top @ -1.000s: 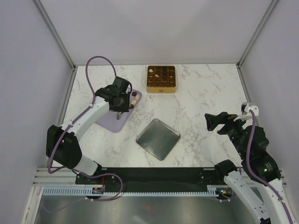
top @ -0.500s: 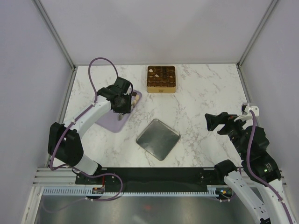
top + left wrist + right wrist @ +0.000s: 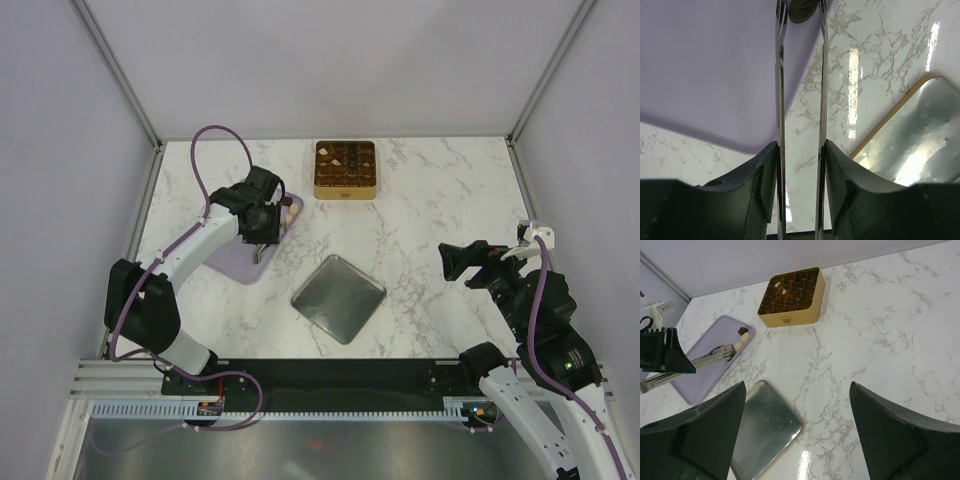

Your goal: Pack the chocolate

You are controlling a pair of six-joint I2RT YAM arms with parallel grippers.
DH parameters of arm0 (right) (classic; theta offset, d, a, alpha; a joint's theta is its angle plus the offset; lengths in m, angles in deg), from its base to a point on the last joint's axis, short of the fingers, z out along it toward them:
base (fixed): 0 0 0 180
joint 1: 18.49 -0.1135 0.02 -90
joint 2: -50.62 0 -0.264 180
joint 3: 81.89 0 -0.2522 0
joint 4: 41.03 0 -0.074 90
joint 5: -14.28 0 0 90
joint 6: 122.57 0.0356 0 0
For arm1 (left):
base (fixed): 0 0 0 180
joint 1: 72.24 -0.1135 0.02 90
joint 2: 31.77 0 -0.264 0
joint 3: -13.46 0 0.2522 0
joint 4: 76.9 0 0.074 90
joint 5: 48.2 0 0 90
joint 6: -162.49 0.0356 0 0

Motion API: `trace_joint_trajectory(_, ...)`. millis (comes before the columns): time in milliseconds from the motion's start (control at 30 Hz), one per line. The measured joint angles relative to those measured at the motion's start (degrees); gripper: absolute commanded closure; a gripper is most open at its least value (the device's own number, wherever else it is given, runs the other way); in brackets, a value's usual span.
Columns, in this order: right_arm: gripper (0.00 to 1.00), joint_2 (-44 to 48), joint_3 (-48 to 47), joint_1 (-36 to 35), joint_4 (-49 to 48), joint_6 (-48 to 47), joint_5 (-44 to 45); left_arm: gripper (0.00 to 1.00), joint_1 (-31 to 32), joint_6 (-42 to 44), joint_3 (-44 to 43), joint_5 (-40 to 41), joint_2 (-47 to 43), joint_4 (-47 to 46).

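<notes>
A lilac board [image 3: 238, 258] lies at the left with chocolate [image 3: 288, 212] at its far right corner: two pale pieces [image 3: 740, 345] and two dark pieces [image 3: 744, 331]. My left gripper [image 3: 262, 220] is shut on metal tongs [image 3: 710, 358]. In the left wrist view the tongs' blades [image 3: 780, 90] run forward from my left gripper [image 3: 800, 150], and a dark ridged chocolate [image 3: 802, 9] sits between their tips over the board's edge. The gold tin [image 3: 345, 168] holds several pieces. My right gripper [image 3: 456, 262], seen again in its wrist view [image 3: 797, 390], hangs open and empty at the right.
A square metal lid [image 3: 338, 298] lies flat at the table's middle, near the board's right edge. Marble top [image 3: 440, 190] stretches between the tin and the right arm. Frame posts and pale walls close in the back and the sides.
My left gripper and the tongs have shifted slightly towards the chocolate at the board's far corner. The right arm has not moved.
</notes>
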Motion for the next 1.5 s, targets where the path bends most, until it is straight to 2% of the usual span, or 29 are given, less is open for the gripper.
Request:
trace_joint_trajectory(133,0.07,0.11,0.0,0.0,-0.02,0.0,0.02,0.58,-0.09,-0.02,0.11,-0.02,0.09,0.55)
trace_joint_trajectory(400,0.07,0.11,0.0,0.0,-0.2,-0.02,0.02,0.59,-0.09,-0.02,-0.72,0.04,0.09,1.9)
trace_joint_trajectory(667,0.07,0.09,0.0,0.0,-0.33,-0.02,0.02,0.61,-0.09,-0.04,-7.02,0.9,0.11,5.53)
trace_joint_trajectory(900,0.07,-0.17,0.0,0.0,-0.37,-0.04,0.02,0.62,0.09,-0.02,-18.43,-1.01,5.07,6.58)
trace_joint_trajectory(1200,0.07,-0.85,0.0,0.0,-0.44,-0.02,0.02,0.62,1.68,0.68,-34.53,-2.49,17.62,5.44)
trace_joint_trajectory(1500,0.07,-2.12,-0.02,0.0,-0.61,-0.02,0.04,0.62,2.14,2.23,-45.48,-3.1,28.87,4.31)
